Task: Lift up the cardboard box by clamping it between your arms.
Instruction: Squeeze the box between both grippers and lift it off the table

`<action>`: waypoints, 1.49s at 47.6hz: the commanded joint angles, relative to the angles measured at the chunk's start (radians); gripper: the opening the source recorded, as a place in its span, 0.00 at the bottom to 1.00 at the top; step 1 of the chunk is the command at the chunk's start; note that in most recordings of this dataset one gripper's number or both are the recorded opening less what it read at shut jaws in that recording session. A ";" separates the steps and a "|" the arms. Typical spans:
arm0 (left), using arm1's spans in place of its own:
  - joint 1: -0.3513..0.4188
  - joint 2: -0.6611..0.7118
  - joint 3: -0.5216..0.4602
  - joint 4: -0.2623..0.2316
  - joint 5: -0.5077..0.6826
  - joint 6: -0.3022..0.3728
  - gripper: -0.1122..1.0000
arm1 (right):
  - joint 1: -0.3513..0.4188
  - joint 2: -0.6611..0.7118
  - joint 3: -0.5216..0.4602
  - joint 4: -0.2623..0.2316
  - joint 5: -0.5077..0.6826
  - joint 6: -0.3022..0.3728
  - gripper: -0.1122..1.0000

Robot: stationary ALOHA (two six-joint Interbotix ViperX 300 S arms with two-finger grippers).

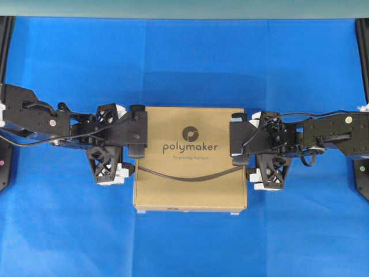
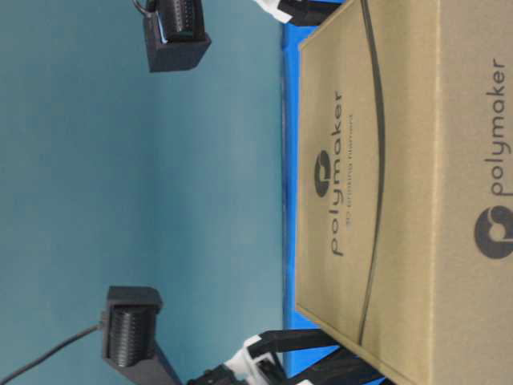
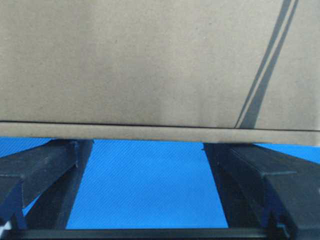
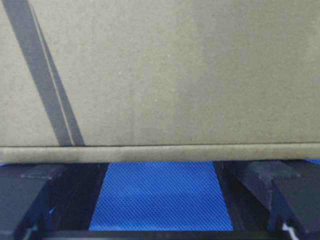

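The cardboard box (image 1: 190, 158) sits in the middle of the blue surface (image 1: 184, 242), squeezed between the left pincer (image 1: 124, 144) pressing its left side and the right pincer (image 1: 256, 150) pressing its right side, each with fingers spread wide and holding nothing between them. The pincers are black lattice frames with white parts. The box is flat, square, matte tan, printed with a dark "polymaker" logo, round emblem and curved line.

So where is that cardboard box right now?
In the overhead view the cardboard box sits mid-table on the blue cloth, between the left tool and the right tool, one against each side.
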 commanded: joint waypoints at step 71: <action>-0.017 -0.232 -0.695 0.002 0.805 0.012 0.87 | 0.021 -0.305 -0.696 0.009 0.974 0.071 1.00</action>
